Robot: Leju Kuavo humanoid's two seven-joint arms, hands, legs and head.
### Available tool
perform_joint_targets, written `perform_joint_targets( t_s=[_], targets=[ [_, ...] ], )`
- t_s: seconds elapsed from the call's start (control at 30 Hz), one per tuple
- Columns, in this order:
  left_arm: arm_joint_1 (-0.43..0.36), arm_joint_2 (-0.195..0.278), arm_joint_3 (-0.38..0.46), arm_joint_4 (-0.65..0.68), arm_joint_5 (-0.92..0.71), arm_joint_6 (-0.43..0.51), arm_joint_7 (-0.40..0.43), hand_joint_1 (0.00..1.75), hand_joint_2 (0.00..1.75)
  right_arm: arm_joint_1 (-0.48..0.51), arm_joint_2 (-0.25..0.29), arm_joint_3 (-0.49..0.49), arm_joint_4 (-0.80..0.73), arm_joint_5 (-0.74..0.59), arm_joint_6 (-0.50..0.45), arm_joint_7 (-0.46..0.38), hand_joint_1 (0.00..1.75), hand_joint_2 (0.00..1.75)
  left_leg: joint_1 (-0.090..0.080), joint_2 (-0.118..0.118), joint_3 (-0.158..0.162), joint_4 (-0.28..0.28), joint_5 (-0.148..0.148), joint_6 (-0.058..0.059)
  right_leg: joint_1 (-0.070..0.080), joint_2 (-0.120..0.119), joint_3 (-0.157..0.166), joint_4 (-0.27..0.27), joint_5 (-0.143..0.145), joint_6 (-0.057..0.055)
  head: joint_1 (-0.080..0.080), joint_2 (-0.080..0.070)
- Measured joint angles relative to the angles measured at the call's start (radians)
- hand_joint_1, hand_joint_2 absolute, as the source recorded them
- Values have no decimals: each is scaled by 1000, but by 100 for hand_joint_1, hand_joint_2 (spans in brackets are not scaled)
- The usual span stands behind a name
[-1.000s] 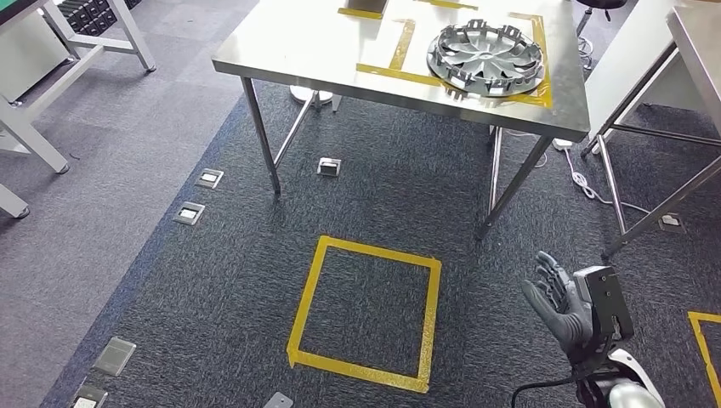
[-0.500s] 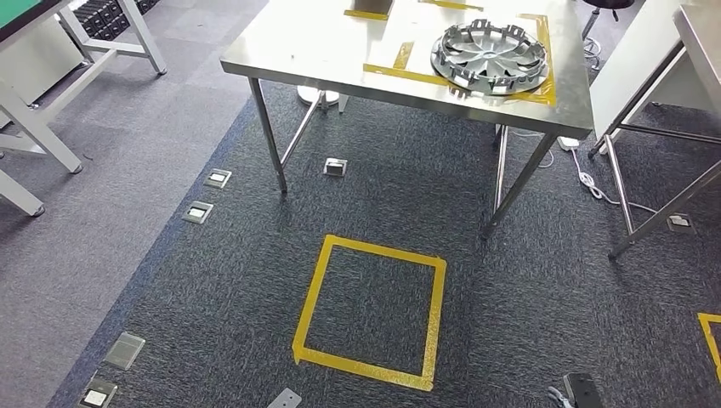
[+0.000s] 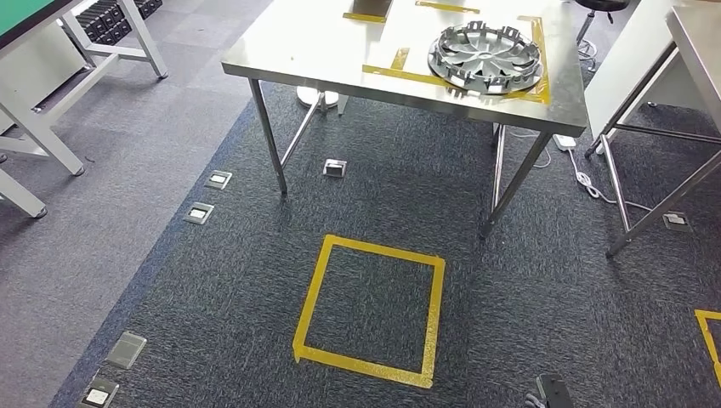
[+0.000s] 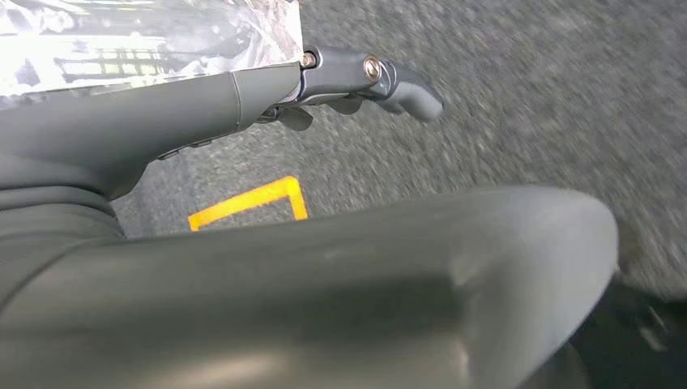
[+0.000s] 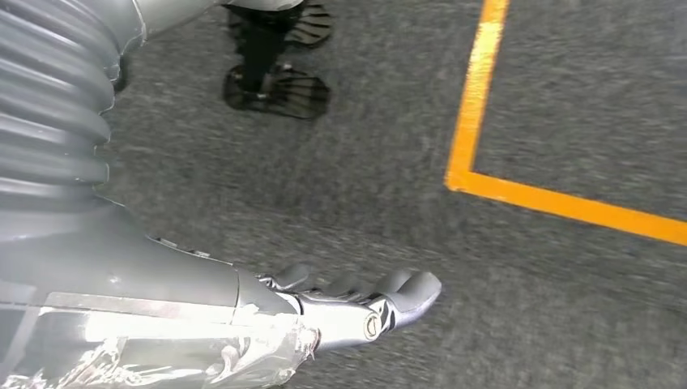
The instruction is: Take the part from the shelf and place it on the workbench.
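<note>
The part, a silver wheel cover (image 3: 486,56), lies flat on the steel workbench (image 3: 323,51), inside a yellow tape outline at the bench's far right. My left hand (image 4: 340,77) hangs over the grey carpet with its fingers stretched out and nothing in them. My right hand (image 5: 356,312) also hangs low over the carpet, fingers straight and empty, near a yellow tape line (image 5: 559,203). A dark bit of my right arm (image 3: 551,391) peeks in at the bottom edge of the head view. Both hands are far from the part.
A yellow tape square (image 3: 370,310) marks the carpet in front of the bench. Metal floor boxes (image 3: 198,212) dot the carpet on the left. White table frames (image 3: 42,127) stand at the left, another bench's legs (image 3: 646,212) at the right, with a cable (image 3: 587,183) on the floor.
My right hand, raised with spread fingers a second ago, has dropped out of the head view to its bottom edge. The view has shifted slightly. The wheel cover has stayed on the bench.
</note>
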Motion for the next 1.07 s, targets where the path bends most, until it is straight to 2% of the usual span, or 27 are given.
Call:
perform_joint_targets(
  t_s=[0.07,0.27,0.4,0.7,1.07],
  targets=[
    [11,2,53,0,-31,-17,-7,0,175,11,15,-26,20,30,7,6,0,0,-2,0,0,0,1,3,-2,0,2,-3,4,5,1,0],
    [23,3,209,-4,-118,-65,-27,0,175,56,59,-101,79,118,29,21,0,0,-2,3,1,1,0,7,-3,3,6,-10,9,10,1,0],
    [32,6,308,-12,-175,-95,-41,0,0,81,89,-149,119,175,44,32,0,0,-2,3,1,0,-1,8,-3,3,6,-11,9,11,1,0],
    [52,12,509,-39,-290,-157,-66,0,0,123,148,-245,198,290,72,51,0,0,-2,4,1,-2,-2,8,-2,3,6,-11,7,12,1,0],
    [59,13,613,-54,-296,-164,-69,0,0,128,173,-300,238,297,75,52,0,0,-1,4,1,-2,-2,8,-2,3,6,-11,7,12,1,0]
  ],
)
